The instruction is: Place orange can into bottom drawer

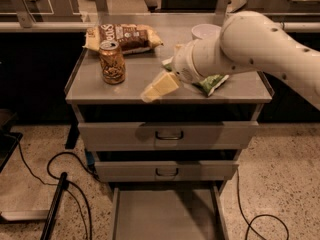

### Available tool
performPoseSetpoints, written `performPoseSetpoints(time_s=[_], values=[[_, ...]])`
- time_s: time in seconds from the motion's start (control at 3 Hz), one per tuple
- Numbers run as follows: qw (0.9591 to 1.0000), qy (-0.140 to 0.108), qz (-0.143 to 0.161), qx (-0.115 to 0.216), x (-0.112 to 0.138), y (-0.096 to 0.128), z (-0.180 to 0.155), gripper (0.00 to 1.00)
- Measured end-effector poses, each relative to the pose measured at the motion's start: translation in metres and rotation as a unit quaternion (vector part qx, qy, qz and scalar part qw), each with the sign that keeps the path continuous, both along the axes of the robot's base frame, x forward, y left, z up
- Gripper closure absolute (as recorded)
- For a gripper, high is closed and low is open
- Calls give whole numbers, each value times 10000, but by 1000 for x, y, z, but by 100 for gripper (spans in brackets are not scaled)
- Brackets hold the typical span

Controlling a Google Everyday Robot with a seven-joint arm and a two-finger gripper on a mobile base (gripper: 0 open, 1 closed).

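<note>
Arm [250, 34] reaches in from right over cabinet top [90, 86], gripper [159, 87] angled down-left, openness can't tell, apart from orange can [112, 62] standing upright, tab up, front-left; bottom drawer [165, 216] pulled out.

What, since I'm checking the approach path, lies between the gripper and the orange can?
Nothing: the camera view shows only bare grey cabinet top between the gripper and the orange can.

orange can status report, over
Gripper low over cabinet top, beside orange can, not touching. Can upright, left side. Bottom drawer open below. Nothing between gripper and can.
</note>
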State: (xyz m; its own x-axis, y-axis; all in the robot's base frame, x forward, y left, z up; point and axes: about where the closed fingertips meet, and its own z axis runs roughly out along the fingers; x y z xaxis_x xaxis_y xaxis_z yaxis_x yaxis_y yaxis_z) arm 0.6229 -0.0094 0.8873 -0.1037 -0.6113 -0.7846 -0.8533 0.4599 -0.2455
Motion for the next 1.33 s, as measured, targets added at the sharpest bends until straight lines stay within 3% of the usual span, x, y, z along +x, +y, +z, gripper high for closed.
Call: performPoseSetpoints(time_s=[0.33, 0.67, 1.33], values=[[9981, -3, 382, 476, 30, 46, -13, 0], [9981, -2, 382, 476, 30, 46, -13, 0], [9928, -276, 611, 990, 86, 88, -20, 0]])
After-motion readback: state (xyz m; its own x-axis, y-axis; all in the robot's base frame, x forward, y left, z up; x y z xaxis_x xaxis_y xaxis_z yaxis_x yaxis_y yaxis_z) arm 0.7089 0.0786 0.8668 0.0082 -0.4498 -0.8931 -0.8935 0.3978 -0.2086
